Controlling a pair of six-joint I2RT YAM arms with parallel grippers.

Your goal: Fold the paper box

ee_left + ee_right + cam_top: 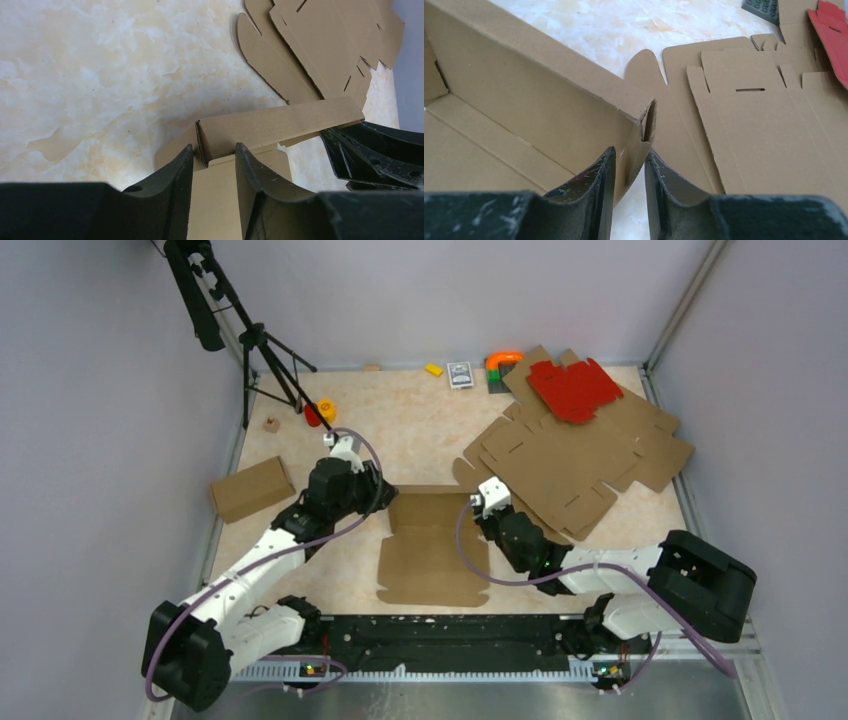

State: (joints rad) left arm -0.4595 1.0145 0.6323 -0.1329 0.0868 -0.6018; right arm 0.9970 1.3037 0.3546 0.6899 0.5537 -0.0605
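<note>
The paper box (430,562) lies between the arms, a brown die-cut piece with its far wall (280,125) standing and its near panel flat. My left gripper (388,502) (214,147) is open at the box's far left corner. One finger is outside the side wall and the other inside over the floor, with slack between them. My right gripper (478,508) (629,152) straddles the right side wall (644,125) at the far right corner. Its jaws stand narrowly apart, and table shows between the wall and the outer finger.
A stack of flat brown die-cut sheets (575,465) lies right of the box, with a red die-cut sheet (573,388) on top at the back. A closed brown box (250,488) sits at the left. A tripod (262,350) and small items (460,373) stand along the back.
</note>
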